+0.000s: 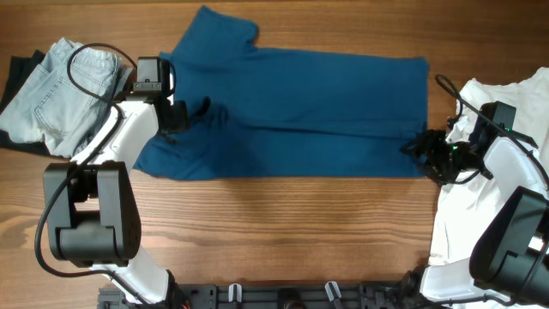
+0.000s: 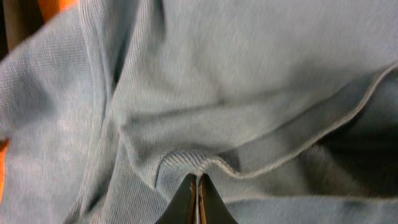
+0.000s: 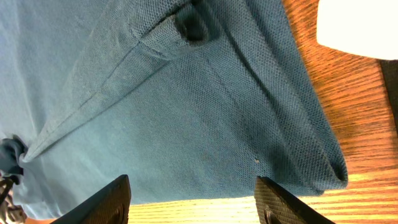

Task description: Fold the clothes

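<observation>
The clothes are one dark blue shirt [image 1: 300,112], lying flat across the table with a sleeve at the upper left. My left gripper [image 1: 183,115] rests on the shirt's left part. In the left wrist view its fingers [image 2: 198,182] are pressed together, and a ribbed fold of the blue cloth [image 2: 217,81] puckers at their tips. My right gripper [image 1: 418,150] is at the shirt's lower right corner. Its fingers [image 3: 191,183] stand wide apart over the hem [image 3: 186,93], with nothing between them.
Pale jeans [image 1: 60,86] lie on a dark garment [image 1: 17,77] at the far left. A white garment [image 1: 506,94] lies along the right edge under my right arm, showing again in the right wrist view's corner [image 3: 357,25]. Bare wooden table [image 1: 283,223] runs along the front.
</observation>
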### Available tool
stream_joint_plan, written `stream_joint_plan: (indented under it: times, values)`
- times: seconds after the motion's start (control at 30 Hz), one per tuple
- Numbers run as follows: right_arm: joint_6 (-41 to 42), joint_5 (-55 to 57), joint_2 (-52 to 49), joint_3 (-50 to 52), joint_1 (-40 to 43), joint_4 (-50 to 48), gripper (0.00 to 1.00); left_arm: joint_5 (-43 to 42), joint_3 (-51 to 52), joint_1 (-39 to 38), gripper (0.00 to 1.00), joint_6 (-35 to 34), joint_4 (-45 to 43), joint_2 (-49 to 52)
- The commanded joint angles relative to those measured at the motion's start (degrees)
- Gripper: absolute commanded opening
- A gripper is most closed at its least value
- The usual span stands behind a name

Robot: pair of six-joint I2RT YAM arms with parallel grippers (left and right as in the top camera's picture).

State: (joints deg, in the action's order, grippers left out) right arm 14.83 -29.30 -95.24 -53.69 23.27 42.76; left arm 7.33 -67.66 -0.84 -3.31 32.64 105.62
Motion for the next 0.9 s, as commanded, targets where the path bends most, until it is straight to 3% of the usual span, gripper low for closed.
stream_joint_plan:
  times: [0.0, 0.13, 0.2, 0.23, 0.33, 0.47, 0.5, 0.53, 0.57, 0.67, 0.73, 0.87]
  values:
    - [-1.1, 0.8, 0.9, 0.6, -0.3, -0.1, 0.64, -6.5, -3.1, 0.0, 0.04, -0.2, -4.4, -1.0]
    - [-1.1, 0.8, 0.9, 0.6, -0.3, -0.1, 0.64, -9.5, -3.1, 0.0, 0.04, -3.8, -9.3, -1.0]
    - [-1.1, 0.8, 0.9, 0.6, -0.3, 0.4, 0.64, -8.6, -3.3, 0.0, 0.07, -3.5, -4.7, -1.2]
    - [-1.2, 0.9, 0.9, 0.6, -0.3, 0.6, 0.64, -6.2, -3.3, 0.2, 0.25, -3.5, -0.5, -1.2]
    - [-1.1, 0.8, 0.9, 0.6, -0.3, 0.3, 0.64, 3.9, -3.1, 0.8, 0.43, -3.5, 6.4, -1.1]
    - [-1.1, 0.8, 0.9, 0.6, -0.3, 0.4, 0.64, 3.2, 0.2, 1.4, 0.5, -3.5, 3.3, -0.5]
    - [-1.1, 0.8, 0.9, 0.6, -0.3, 0.4, 0.64, 3.0, 0.7, 1.4, 0.48, -3.5, 1.8, -0.5]
    - [-1.1, 0.8, 0.9, 0.6, -0.3, 0.2, 0.64, 1.3, 0.7, 1.4, 0.34, -3.5, -0.2, -0.5]
    - [-1.1, 0.8, 0.9, 0.6, -0.3, 0.2, 0.64, -0.6, 0.7, 1.4, 0.25, -3.5, -1.5, -0.5]
    - [-1.2, 0.8, 0.9, 0.6, -0.3, 0.4, 0.64, -2.1, 1.0, 1.4, 0.21, -3.5, -2.5, 0.2]
    - [-1.1, 0.8, 0.9, 0.6, -0.3, 0.2, 0.64, -3.4, 1.0, 1.4, 0.04, -3.5, -2.1, 0.9]
    - [-1.1, 0.8, 0.9, 0.6, -0.3, 0.3, 0.64, -6.3, -3.0, 1.3, 0.04, -3.6, -2.5, -1.8]
